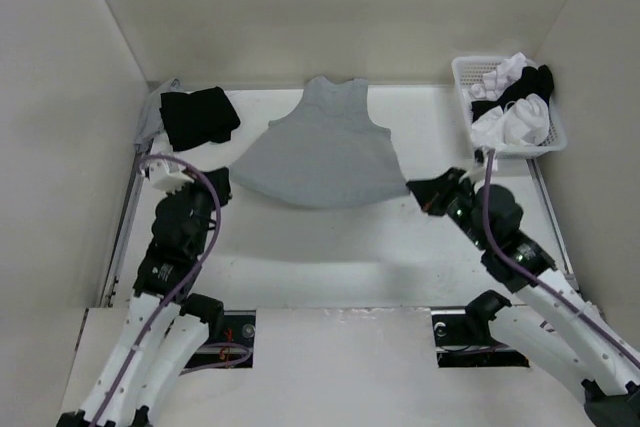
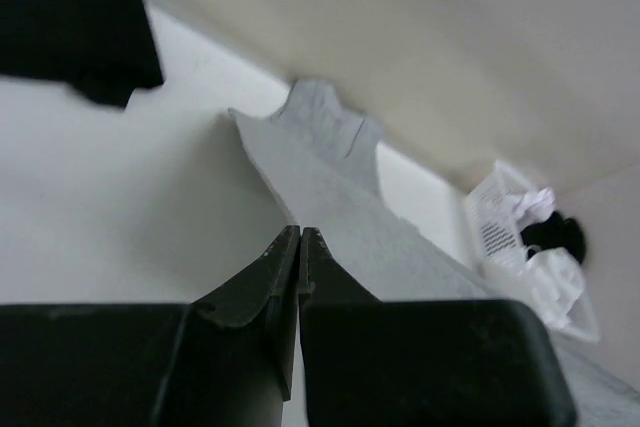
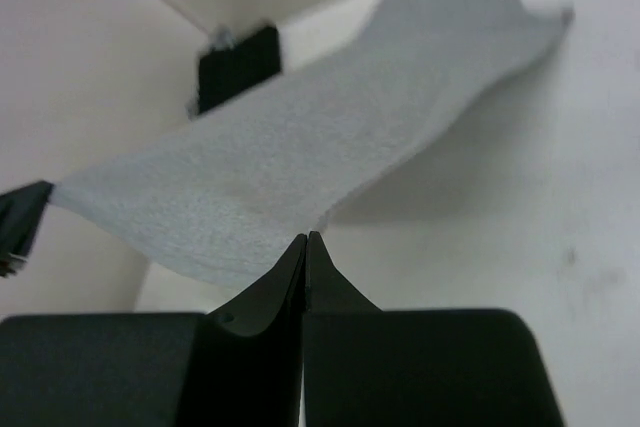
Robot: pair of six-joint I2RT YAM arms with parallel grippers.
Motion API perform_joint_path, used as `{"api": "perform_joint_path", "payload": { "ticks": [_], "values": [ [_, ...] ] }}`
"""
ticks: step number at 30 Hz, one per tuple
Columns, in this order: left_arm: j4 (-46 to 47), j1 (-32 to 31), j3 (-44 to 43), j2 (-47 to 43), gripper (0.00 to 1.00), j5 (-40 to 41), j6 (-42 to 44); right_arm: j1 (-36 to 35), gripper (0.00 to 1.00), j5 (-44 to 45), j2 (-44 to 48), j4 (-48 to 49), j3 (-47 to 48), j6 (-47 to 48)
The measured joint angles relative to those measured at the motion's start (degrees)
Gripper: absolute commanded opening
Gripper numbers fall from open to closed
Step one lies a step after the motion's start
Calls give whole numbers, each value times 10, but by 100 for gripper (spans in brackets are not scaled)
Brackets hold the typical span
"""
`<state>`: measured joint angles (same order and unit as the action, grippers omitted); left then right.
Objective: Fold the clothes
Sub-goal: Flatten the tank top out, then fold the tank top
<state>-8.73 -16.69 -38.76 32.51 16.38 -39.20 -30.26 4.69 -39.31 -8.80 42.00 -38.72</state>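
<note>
Top external view: left claw [image 1: 222,183] is pinched shut on the left hem corner of the grey top [image 1: 325,152], which is held up by its hem over mid-counter [image 1: 330,247], neck away. Right claw [image 1: 418,190] is pinched shut on the right hem corner. The knit looks soft, light and limp, likely to sag between grips, so the hem corners suit.

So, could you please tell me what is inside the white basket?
The white basket holds bundled white clothes and a black garment heaped above its rim. Anything beneath them, and the basket floor, is covered.
</note>
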Motion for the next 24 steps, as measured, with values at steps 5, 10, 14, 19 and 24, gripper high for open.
{"api": "perform_joint_path", "payload": {
  "ticks": [5,10,14,19,24],
  "values": [
    [-120,-19,120,-152,0,3,-34,-103,0,31,95,-32,-180,-62],
    [-236,-59,134,-254,0,13,-87,-245,0,80,169,-112,-247,-143],
    [-280,-80,120,-257,0,39,-110,-354,0,141,186,-153,-237,-196],
    [-210,-73,99,-146,0,72,-101,-295,0,163,50,-125,-175,-163],
    [-21,-6,50,128,0,77,-75,-71,0,82,-147,-2,-82,-90]
  ]
}}
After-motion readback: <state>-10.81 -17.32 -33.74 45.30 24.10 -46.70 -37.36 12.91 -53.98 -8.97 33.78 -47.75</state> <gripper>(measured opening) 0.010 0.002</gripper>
